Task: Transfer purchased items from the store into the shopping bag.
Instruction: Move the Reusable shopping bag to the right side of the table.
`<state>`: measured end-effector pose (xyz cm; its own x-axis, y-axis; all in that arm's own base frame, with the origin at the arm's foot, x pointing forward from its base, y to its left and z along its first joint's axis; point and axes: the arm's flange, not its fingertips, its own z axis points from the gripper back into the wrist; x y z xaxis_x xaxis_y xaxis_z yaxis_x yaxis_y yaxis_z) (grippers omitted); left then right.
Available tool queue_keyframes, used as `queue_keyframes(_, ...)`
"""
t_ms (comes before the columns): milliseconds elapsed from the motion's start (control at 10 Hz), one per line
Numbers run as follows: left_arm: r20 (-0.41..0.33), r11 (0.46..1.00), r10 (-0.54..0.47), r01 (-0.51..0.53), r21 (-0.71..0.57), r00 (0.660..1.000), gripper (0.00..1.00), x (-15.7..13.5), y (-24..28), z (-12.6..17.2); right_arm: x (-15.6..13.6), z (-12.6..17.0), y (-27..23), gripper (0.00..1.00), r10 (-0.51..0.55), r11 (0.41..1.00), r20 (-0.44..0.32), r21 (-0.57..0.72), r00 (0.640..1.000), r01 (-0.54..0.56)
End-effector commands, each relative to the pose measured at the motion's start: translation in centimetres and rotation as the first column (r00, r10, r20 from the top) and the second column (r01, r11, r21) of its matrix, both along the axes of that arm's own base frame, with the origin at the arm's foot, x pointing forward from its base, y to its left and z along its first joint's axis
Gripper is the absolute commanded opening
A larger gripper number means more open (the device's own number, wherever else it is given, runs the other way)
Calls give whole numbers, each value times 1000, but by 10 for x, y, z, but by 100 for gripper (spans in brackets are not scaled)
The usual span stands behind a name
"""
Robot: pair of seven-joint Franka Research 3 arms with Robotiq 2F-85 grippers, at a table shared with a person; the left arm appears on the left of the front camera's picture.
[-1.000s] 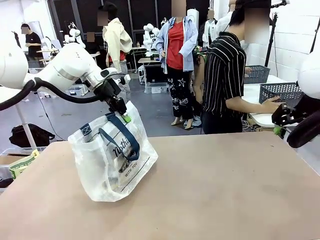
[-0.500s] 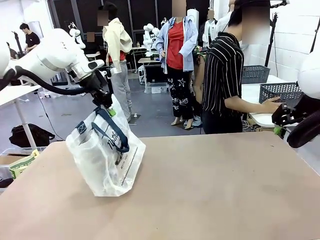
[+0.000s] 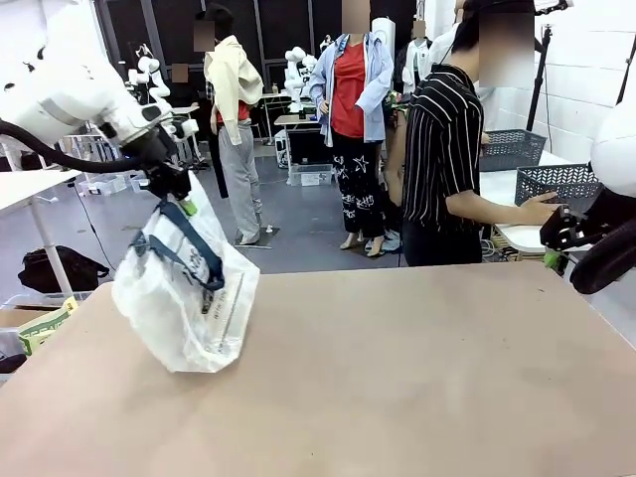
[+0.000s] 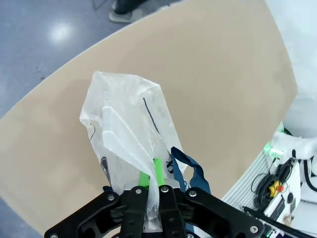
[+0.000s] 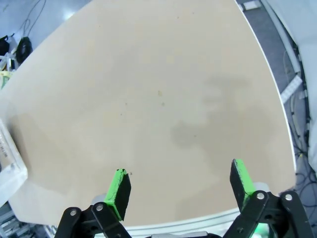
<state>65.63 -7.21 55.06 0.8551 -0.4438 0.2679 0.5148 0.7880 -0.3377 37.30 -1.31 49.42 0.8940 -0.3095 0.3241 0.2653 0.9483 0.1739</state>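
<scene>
The shopping bag point(image 3: 187, 298) hung tilted near the table's point(image 3: 417, 378) left edge, its top pinched by the left gripper point(image 3: 185, 202); the left wrist view showed the same pinch; the right gripper point(image 5: 181, 191) hung spread, so filling seemingly awaited the basket point(image 3: 558, 183).

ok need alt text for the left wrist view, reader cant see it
Seen from above, the left gripper is shut on the top of a translucent white shopping bag, which hangs over a tan table. One navy handle hangs loose beside the fingers.
</scene>
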Motion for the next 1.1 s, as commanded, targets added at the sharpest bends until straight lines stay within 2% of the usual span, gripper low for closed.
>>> queue_keyframes(0,1,992,129,-129,3,992,0,-14,34,10,2,2,-2,100,10,1000,-13,-20,1000,-10)
queue_keyframes(100,-17,986,167,-167,8,986,0,-18,50,17,2,2,-2,100,10,1000,-13,-20,1000,-10)
queue_keyframes(400,-59,945,302,-290,152,952,0,-36,83,39,2,2,-2,100,10,1000,-13,-20,1000,-10)
queue_keyframes(500,-27,916,378,-369,160,926,0,-36,97,43,2,2,-2,100,10,1000,-13,-20,1000,-10)
queue_keyframes(600,-28,883,446,-435,176,895,0,-34,106,42,2,2,-2,100,10,1000,-13,-20,1000,-10)
queue_keyframes(700,-36,883,462,-457,105,886,0,-31,103,40,2,2,-2,100,10,1000,-13,-20,1000,-10)
queue_keyframes(800,-35,919,370,-361,155,928,0,-30,106,40,2,2,-2,100,10,1000,-13,-20,1000,-10)
queue_keyframes(1000,-35,919,370,-361,155,928,0,-30,106,40,2,2,-2,100,10,1000,-13,-20,1000,-10)
